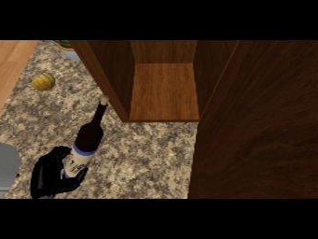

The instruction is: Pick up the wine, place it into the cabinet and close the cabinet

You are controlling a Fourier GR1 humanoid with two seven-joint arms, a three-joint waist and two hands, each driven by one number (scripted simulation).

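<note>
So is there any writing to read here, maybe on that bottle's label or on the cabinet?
Wine bottle, white label with a blue band: a few dark marks, too small and blurred to read; the left hand, fingers curled round the bottle, hides part of it.
Cabinet: plain wood, no text.
Counter and the round yellow object: no text.
</note>
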